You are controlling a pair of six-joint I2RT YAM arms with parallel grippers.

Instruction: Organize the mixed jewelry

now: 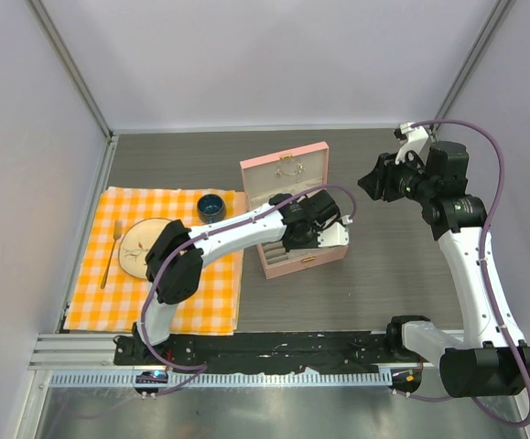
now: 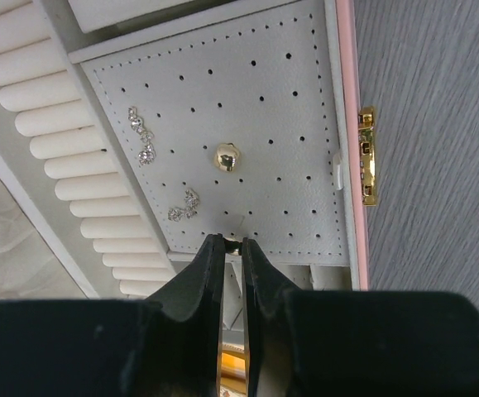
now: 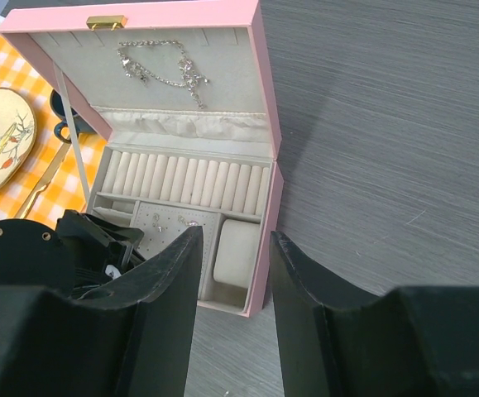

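Note:
The mixed jewelry lies in the open pink box (image 1: pixel 287 174). On its grey perforated panel (image 2: pixel 289 99), in the left wrist view, are two sparkly silver earrings (image 2: pixel 141 132) (image 2: pixel 184 207) and a gold ball stud (image 2: pixel 227 157). My left gripper (image 2: pixel 232 243) is low over the panel's near edge, its jaws pinched on a tiny stud. It reaches over the box in the top view (image 1: pixel 303 242). A silver chain (image 3: pixel 165 70) hangs in the lid. My right gripper (image 3: pixel 236 234) is open and empty, held above the table beside the box (image 1: pixel 367 183).
Cream ring rolls (image 2: pixel 65 157) run beside the panel, and a cream cushion (image 3: pixel 235 252) fills the neighbouring compartment. The gold clasp (image 2: pixel 366 157) is on the box front. An orange checked cloth (image 1: pixel 91 274) at the left holds a plate (image 1: pixel 139 247), a fork (image 1: pixel 111 256) and a blue cup (image 1: pixel 211 208).

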